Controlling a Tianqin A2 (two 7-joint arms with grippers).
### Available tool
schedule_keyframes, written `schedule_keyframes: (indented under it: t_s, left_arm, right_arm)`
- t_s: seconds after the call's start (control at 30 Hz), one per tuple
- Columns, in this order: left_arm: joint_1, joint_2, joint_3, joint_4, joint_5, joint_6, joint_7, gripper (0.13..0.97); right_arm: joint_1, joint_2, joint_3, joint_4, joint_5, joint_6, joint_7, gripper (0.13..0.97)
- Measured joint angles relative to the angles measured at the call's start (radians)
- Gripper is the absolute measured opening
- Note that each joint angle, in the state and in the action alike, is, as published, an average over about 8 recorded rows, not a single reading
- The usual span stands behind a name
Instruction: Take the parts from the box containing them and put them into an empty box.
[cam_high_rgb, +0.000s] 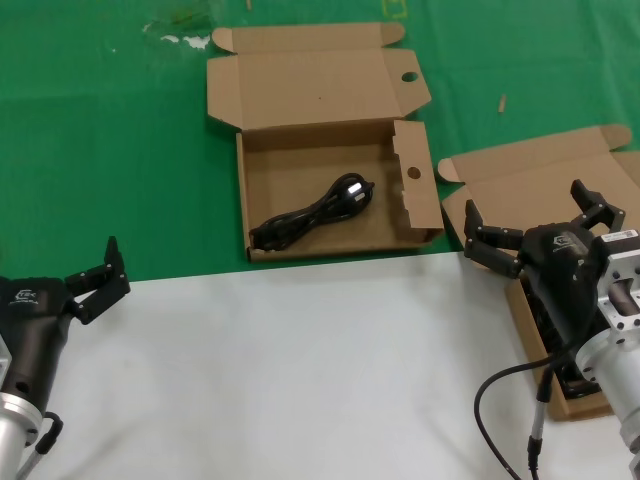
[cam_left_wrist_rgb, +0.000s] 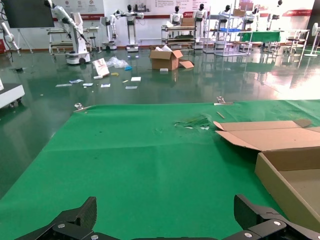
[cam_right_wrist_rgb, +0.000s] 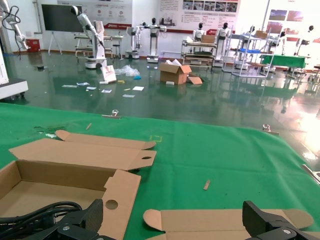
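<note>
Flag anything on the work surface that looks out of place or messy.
Small debris lies on the green mat: white torn scraps near its far edge, left of the box with round holes, and a small tan sliver between the two boxes. One black cord lies loosely inside that box. Nothing looks spilled, but the mat looks torn and scuffed near its far edge.

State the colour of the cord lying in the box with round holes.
Black, clearest in the head view: the thin looped power cord.

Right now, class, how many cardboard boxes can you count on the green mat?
2. One open box sits centre with a black cord inside. The second box lies on the robot's right, partly hidden behind the right end effector, so its contents cannot be seen fully.
</note>
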Motion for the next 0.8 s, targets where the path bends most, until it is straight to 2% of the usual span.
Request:
schedule_keyframes:
  t_s: [0.8]
  left_arm:
    - [0.000,0.000,0.000,0.000,0.000,0.000,0.000,0.966]
  right_arm:
    - [0.000,0.000,0.000,0.000,0.000,0.000,0.000,0.966]
